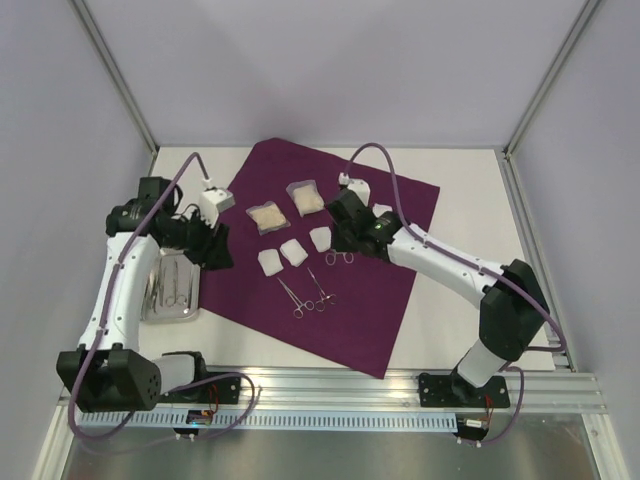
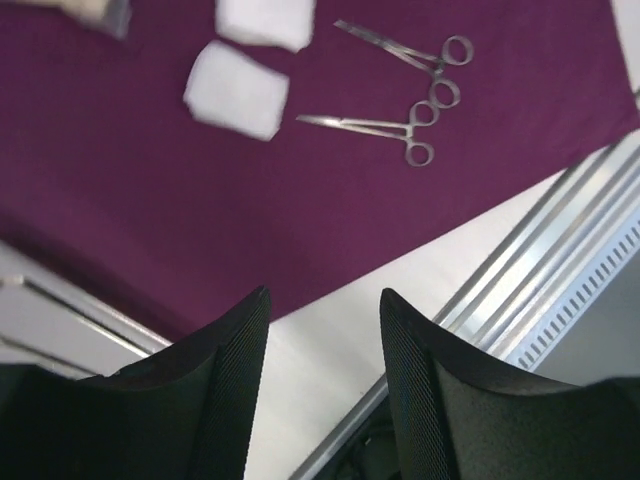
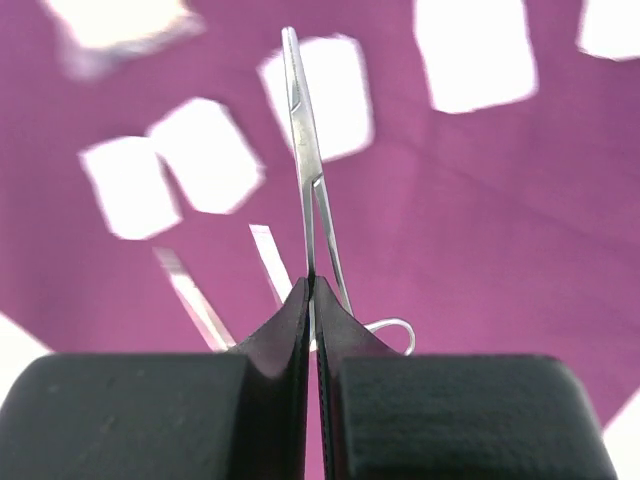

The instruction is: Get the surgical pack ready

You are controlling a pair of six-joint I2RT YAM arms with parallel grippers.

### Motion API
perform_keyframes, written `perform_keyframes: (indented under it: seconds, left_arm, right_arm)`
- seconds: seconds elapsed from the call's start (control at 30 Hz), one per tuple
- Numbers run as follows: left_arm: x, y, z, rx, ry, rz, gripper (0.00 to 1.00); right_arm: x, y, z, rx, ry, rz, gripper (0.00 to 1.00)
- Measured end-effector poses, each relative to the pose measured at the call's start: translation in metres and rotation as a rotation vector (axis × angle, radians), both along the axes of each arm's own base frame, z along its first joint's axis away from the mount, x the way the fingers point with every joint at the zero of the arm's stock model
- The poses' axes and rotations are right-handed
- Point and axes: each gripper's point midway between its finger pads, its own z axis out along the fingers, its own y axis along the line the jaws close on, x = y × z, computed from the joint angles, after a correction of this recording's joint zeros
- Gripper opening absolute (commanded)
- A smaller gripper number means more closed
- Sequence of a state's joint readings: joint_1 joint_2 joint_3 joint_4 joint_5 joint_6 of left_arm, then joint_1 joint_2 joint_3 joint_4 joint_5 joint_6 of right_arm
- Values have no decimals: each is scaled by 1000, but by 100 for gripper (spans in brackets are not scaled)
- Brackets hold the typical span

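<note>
The surgical pack (image 1: 350, 310) lies spread flat as a big plum-purple sheet across the table's middle. Two steel forceps (image 1: 305, 294) rest side by side on its near part, and the left wrist view shows both forceps (image 2: 400, 90). My right gripper (image 1: 343, 245) hangs over the sheet's middle, shut on a third forceps (image 3: 300, 120) whose tips stick out beyond the fingers (image 3: 285, 330). My left gripper (image 2: 325, 295) is open with nothing between its fingers, above the sheet near its left edge, and shows from above as the left gripper (image 1: 214, 255).
On the sheet lie five white gauze squares (image 1: 294, 252) and two clear packets (image 1: 285, 207) of beige gauze. Two of the squares sit beside the right arm. A metal tray (image 1: 150, 300) holding instruments stands left of the sheet. An aluminium rail (image 1: 330, 385) runs along the near edge.
</note>
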State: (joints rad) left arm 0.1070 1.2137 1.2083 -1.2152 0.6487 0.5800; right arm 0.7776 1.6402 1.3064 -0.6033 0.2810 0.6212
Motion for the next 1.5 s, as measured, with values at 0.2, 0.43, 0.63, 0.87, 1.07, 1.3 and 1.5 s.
perform_keyframes:
  seconds: [0.2, 0.43, 0.63, 0.87, 1.07, 1.3, 1.5]
  left_arm:
    - [-1, -86, 28, -109, -27, -220, 61]
    - [1, -116, 7, -198, 53, -190, 63]
    - [14, -131, 0, -222, 59, -177, 63]
    - [25, -138, -16, -220, 104, -164, 61]
    - [27, -142, -23, -215, 127, -161, 52]
    - [31, -143, -20, -211, 107, -157, 49]
    - [34, -142, -19, -208, 98, -152, 36]
  right_arm:
    - [-10, 54, 37, 141, -92, 8, 0]
    - [-11, 71, 48, 220, -121, -32, 0]
    - [-17, 85, 55, 273, -123, -27, 1]
    - [-21, 99, 59, 320, -116, -2, 1]
    - [-21, 103, 64, 341, -118, 5, 0]
    - [-20, 106, 60, 342, -109, 9, 0]
    - [-20, 109, 52, 334, -95, 14, 0]
